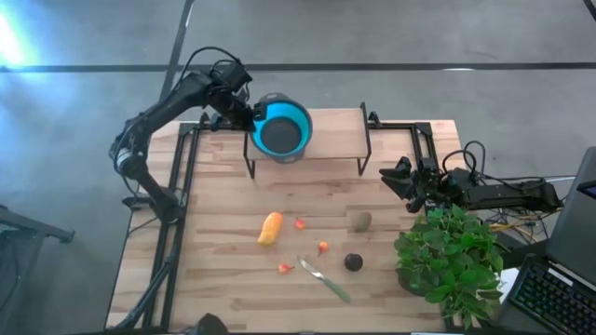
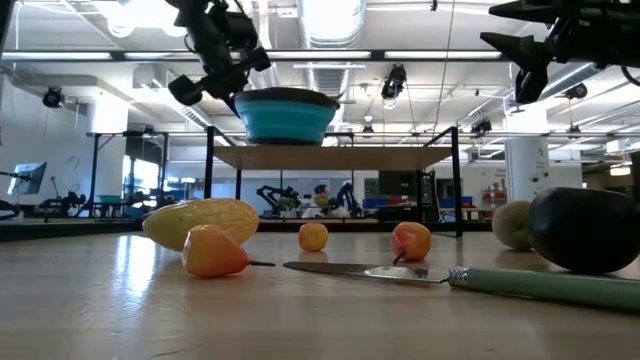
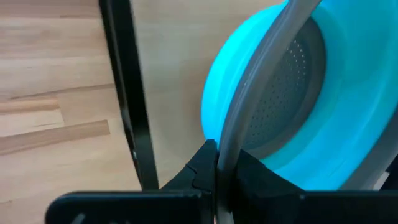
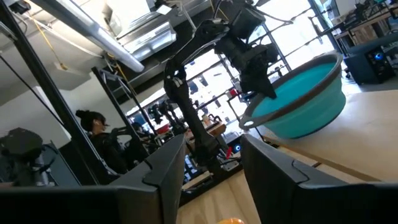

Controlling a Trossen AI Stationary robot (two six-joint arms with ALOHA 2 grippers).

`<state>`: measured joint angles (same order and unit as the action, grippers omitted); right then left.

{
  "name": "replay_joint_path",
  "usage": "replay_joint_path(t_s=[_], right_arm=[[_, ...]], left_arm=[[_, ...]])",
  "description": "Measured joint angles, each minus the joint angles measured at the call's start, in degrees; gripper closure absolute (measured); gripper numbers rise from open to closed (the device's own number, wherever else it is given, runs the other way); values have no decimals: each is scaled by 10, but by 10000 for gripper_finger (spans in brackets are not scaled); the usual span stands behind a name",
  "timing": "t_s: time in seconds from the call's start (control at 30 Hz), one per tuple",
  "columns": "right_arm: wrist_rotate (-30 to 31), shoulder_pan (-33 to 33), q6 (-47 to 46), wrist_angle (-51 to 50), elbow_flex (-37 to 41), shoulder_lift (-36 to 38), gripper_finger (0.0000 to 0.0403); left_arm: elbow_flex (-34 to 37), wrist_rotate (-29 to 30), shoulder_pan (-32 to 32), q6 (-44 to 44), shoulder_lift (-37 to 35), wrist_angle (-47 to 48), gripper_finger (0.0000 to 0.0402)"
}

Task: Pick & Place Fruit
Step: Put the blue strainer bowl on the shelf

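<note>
Wooden table (image 1: pixel 214 288): pale planks, with bare room along the near edge and down its left side. One black-legged shelf (image 1: pixel 335 126) is set at the far edge. One blue bowl (image 1: pixel 282 128) with a grey rim is seen over the shelf's left end, slightly tilted, its rim pinched by the left gripper (image 1: pixel 251 116), whose fingers are pressed together on it. One right gripper (image 1: pixel 399 177) is held above the table's right edge, fingers spread, nothing between them. One leafy plant (image 1: pixel 447 256) is placed at the near right corner. Fruit, all on the table's near middle, apart from each other: one orange-yellow long piece (image 1: pixel 270 228); one olive oval (image 1: pixel 361 221); one dark round (image 1: pixel 353 262); three small red-orange pieces (image 1: pixel 300 223) (image 1: pixel 322 247) (image 1: pixel 286 268). One green-handled knife (image 1: pixel 325 279) is laid between the last of these and the dark round.
</note>
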<state>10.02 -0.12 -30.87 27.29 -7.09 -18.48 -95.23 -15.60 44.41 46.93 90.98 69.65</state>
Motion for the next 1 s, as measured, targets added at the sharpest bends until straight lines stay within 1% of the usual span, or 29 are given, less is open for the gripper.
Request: replay_joint_path(t_s=[0.13,0.33,0.47,0.7,0.87,1.0], right_arm=[[0,0,0,0,0,0,253],[0,0,0,0,0,0,235],[0,0,0,0,0,0,222],[0,0,0,0,0,0,209],[0,0,0,0,0,0,208],[0,0,0,0,0,0,215]], left_arm=[[16,-12,14,2,0,0,374],[45,-20,21,-10,-2,-21,376],[47,-16,21,-14,-1,-30,365],[44,-14,20,-20,0,-40,363],[44,-12,20,-20,0,-44,345],[38,-7,20,-25,0,-47,319]])
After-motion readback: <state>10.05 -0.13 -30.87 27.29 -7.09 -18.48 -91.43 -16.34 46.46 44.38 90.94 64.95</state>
